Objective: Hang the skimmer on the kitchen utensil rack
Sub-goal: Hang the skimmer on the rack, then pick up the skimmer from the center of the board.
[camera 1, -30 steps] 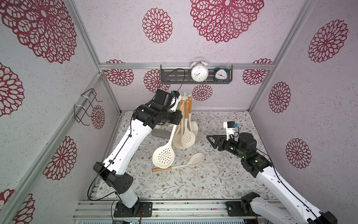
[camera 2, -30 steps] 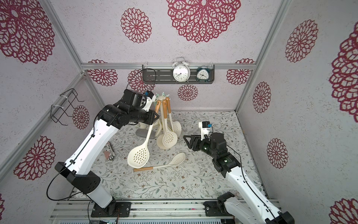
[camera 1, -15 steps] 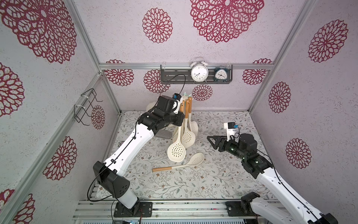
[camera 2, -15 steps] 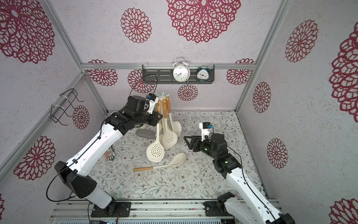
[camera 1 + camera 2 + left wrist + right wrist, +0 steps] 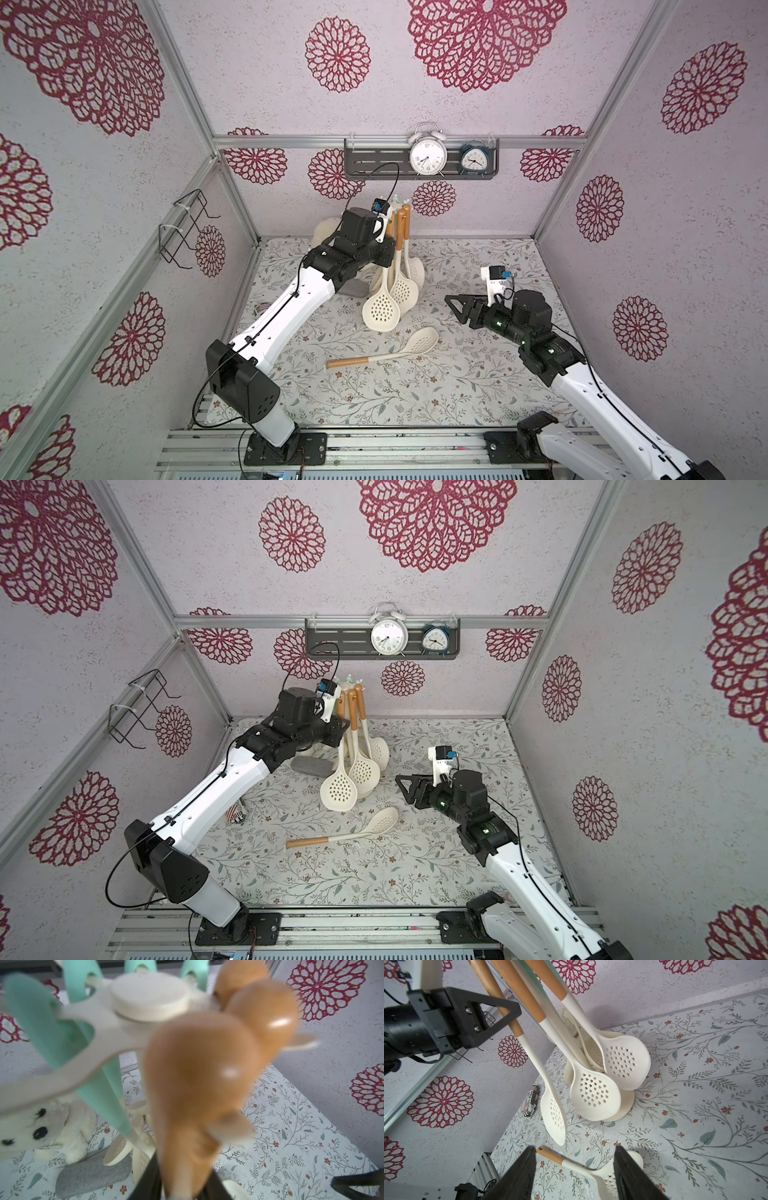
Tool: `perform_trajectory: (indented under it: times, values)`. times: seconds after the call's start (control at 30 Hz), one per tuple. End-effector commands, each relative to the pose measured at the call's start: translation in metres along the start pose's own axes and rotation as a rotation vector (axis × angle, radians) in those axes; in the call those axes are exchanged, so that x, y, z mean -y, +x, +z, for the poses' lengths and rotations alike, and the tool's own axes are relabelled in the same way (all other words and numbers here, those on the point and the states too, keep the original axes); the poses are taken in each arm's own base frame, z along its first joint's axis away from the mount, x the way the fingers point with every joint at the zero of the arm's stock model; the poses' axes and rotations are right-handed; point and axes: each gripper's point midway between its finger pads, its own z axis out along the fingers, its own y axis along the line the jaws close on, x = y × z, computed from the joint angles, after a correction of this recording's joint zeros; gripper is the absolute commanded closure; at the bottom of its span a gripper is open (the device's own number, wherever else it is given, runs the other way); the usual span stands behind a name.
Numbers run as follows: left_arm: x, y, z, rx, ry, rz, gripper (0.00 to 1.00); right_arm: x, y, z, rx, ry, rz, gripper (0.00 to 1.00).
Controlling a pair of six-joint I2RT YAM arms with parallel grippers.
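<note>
The cream kitchen utensil rack stands at the back, its crown close up in the left wrist view. The skimmer, cream head and wooden handle, hangs down beside the pole at the crown. My left gripper has a jaw on each side of that handle. Blur hides whether they press it. My right gripper hovers open and holds nothing, to the right of the rack.
Two more skimmers hang on the rack. A slotted spoon lies on the mat under my right gripper. To the left of the rack are a white plush toy and a grey pouch. A small striped packet lies to the left.
My left arm has carried the skimmer from a slant out over the mat back to the rack's crown. Its head now hangs beside the other skimmers. The right arm has not moved.
</note>
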Motion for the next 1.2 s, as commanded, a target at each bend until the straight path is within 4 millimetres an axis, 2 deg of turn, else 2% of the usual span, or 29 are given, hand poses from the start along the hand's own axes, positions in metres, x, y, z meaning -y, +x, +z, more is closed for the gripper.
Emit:
perform_trajectory:
  times: [0.0,0.17,0.3,0.4,0.53,0.63,0.8,0.9,1.0,1.17]
  values:
    - [-0.007,0.027,0.012,-0.073,-0.021,-0.015,0.51,-0.005,-0.008,-0.006,0.029,-0.008,-0.005,0.38]
    - [0.001,0.02,-0.001,-0.043,0.024,-0.021,0.34,-0.003,-0.008,-0.007,0.031,-0.002,-0.004,0.38]
    - [0.009,0.009,-0.02,-0.008,0.066,-0.022,0.21,0.002,-0.006,-0.008,0.029,0.025,-0.003,0.37]
    - [0.012,0.002,-0.041,0.032,0.09,-0.026,0.15,0.012,-0.001,-0.011,0.03,0.07,0.006,0.33]
    - [0.014,0.0,-0.074,0.087,0.102,-0.037,0.13,0.024,0.012,-0.014,0.023,0.114,0.04,0.29]
    - [0.011,0.003,-0.108,0.162,0.097,-0.039,0.12,0.032,0.025,-0.013,0.014,0.136,0.079,0.24]
    - [0.0,0.015,-0.165,0.257,0.063,-0.049,0.11,0.043,0.054,-0.005,-0.059,0.186,0.133,0.19]
    - [-0.006,0.029,-0.186,0.275,0.047,-0.078,0.1,0.045,0.08,0.005,-0.154,0.195,0.165,0.19]
    - [-0.012,0.052,-0.194,0.269,0.036,-0.119,0.09,0.045,0.105,0.018,-0.252,0.209,0.185,0.21]
    - [-0.014,0.085,-0.196,0.272,0.063,-0.202,0.08,0.054,0.134,0.034,-0.363,0.252,0.217,0.29]
